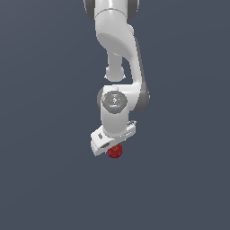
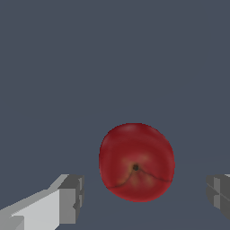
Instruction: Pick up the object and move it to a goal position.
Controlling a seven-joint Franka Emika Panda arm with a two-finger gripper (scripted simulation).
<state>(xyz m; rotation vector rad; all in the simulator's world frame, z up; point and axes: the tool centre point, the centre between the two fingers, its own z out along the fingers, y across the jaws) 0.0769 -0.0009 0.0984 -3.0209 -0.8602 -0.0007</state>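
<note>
- I have the gripper (image 2: 143, 197) positioned over the object (image 2: 136, 162), so by my reading this is the approach-to-grasp step, with nothing lifted yet.
- Going left to right in the wrist view: one grey finger pad (image 2: 72, 197) sits well off the object's side, then the dark-red, roundish, slightly lumpy ball with a small dark dimple in its middle, then a clear gap, then the other pad (image 2: 219, 195) at the frame edge. The fingers are spread wide, touching nothing.
- In the exterior view the object (image 1: 115, 152) shows just under the white gripper (image 1: 112, 143), resting on the plain dark-grey floor (image 1: 45, 179); the hand hides part of it.
- My next move, as I judge it: ease down until the pads bracket the ball's widest part, centre it, close, and only then lift. A round thing may roll if one pad meets it first.
- I see no goal marker in either view.
- No brand, label or writing is readable anywhere.
</note>
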